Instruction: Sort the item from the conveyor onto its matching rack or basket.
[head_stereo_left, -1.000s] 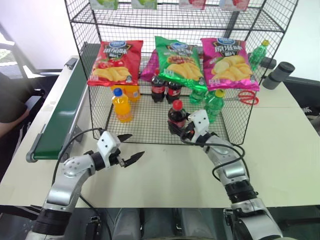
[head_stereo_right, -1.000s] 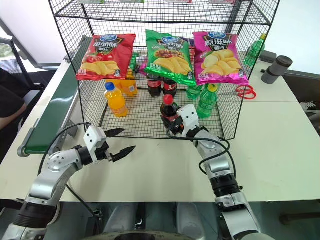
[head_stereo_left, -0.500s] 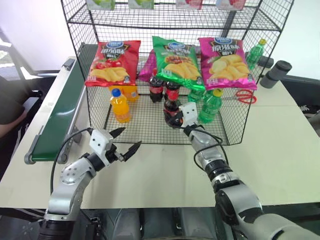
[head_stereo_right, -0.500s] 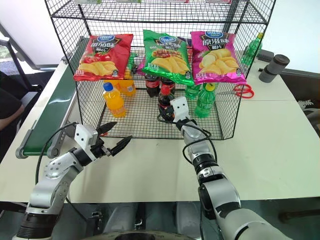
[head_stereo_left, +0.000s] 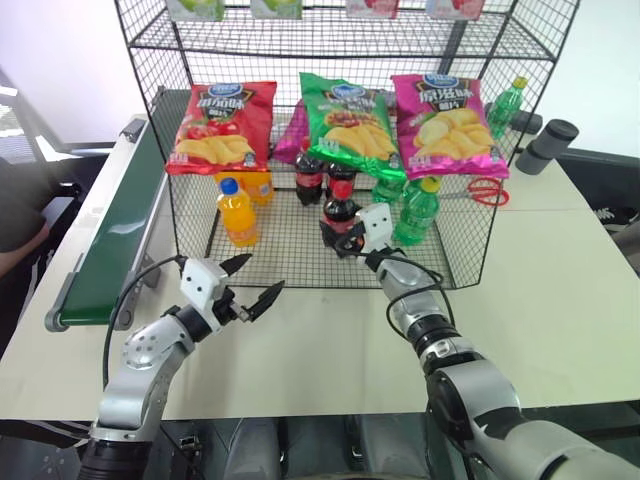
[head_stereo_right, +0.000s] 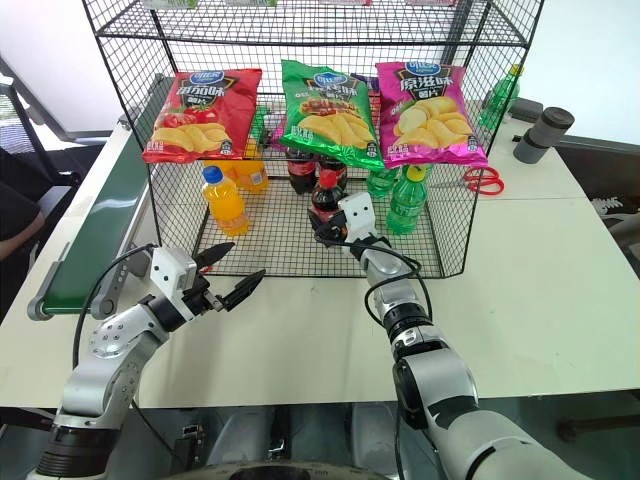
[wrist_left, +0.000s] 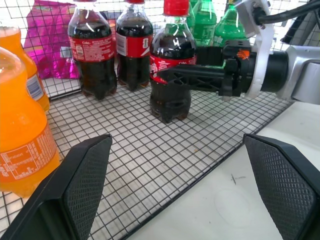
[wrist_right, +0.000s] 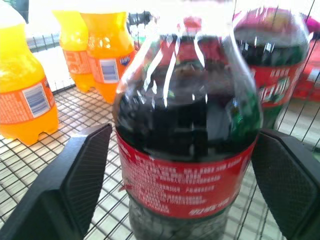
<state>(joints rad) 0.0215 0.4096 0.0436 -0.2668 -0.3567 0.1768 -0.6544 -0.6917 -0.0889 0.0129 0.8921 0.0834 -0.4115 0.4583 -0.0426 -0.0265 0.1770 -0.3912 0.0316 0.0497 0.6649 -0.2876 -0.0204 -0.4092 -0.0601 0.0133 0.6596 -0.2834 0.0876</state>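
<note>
Cola bottle (wrist_left: 170, 75) upright on the basket (head_stereo_left: 300, 262) mesh, just before two colas | right gripper (head_stereo_left: 345, 243) fingers released, spread either side | left gripper (head_stereo_left: 255, 283) fingers splayed over the desk (head_stereo_left: 560, 290)

Red-capped cola bottle (head_stereo_left: 338, 214) upright on black wire basket (head_stereo_left: 300, 262) floor.

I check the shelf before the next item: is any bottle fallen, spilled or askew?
Nothing stands out. The cola bottle stands upright on the basket mesh between the right pincer's open fingers, near two other colas.
</note>
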